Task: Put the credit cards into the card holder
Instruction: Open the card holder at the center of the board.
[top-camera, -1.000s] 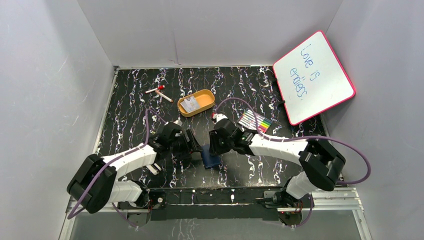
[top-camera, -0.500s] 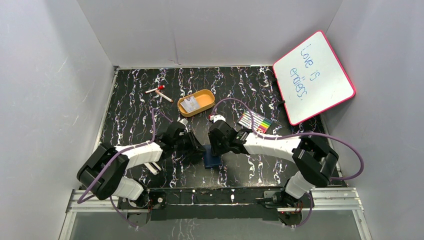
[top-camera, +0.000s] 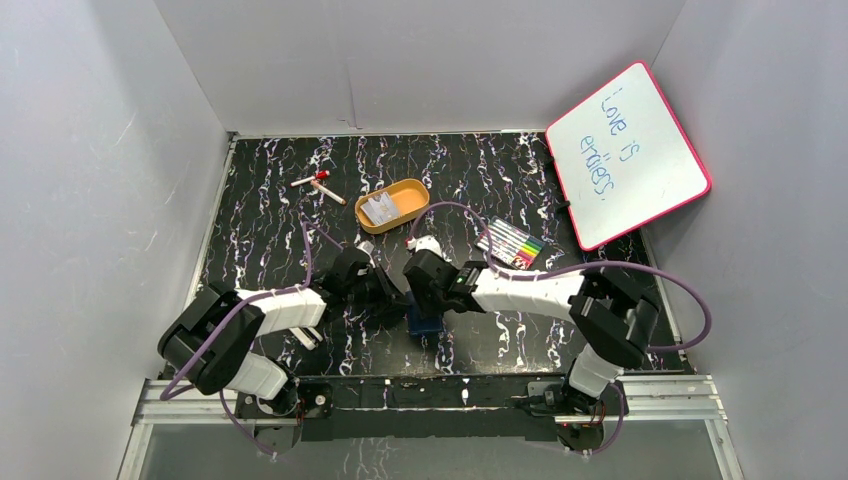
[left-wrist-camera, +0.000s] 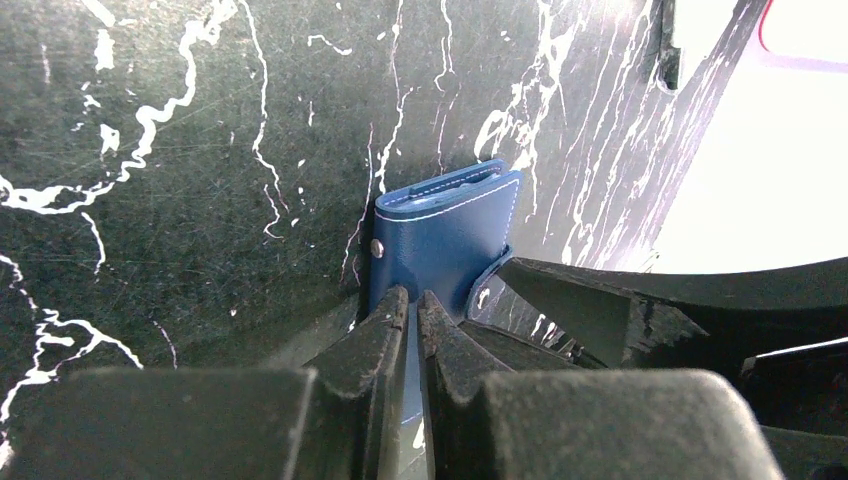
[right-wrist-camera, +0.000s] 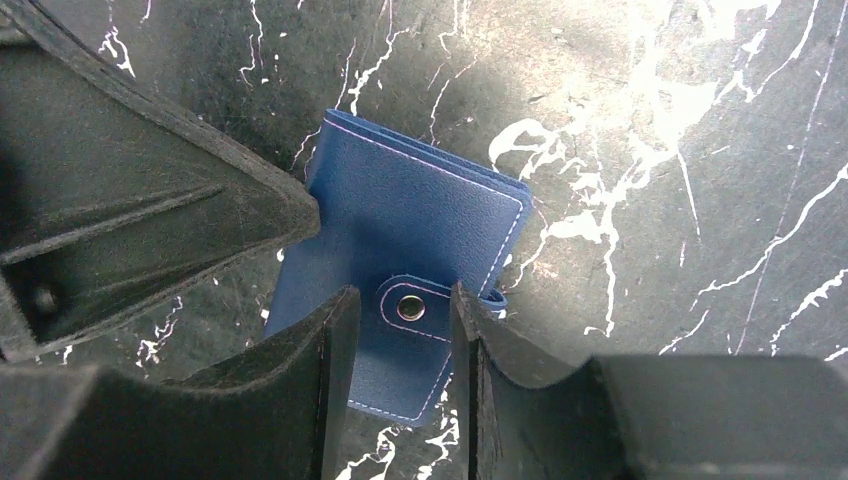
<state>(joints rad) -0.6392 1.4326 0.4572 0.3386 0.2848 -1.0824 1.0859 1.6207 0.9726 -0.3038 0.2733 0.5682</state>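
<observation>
Left gripper (left-wrist-camera: 412, 296) clenched on wallet (left-wrist-camera: 445, 235) edge, centre frame. Right gripper (right-wrist-camera: 402, 300) released, straddling tab (right-wrist-camera: 430, 330): pinch tab squarely, peel upward slowly.

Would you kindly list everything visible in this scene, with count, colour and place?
card holder: one, navy, folded, near middle of table
credit cards: count unclear, pale, inside the tray
tray: one, orange, far middle
loose pens: two, pale with red, far left
marker pack: one, multicoloured, right of the tray
whiteboard: one, white with pink frame, far right
table: one, black with white veins
left gripper: one, black, shut on the card holder's edge
right gripper: one, black, open, straddling the snap tab
</observation>
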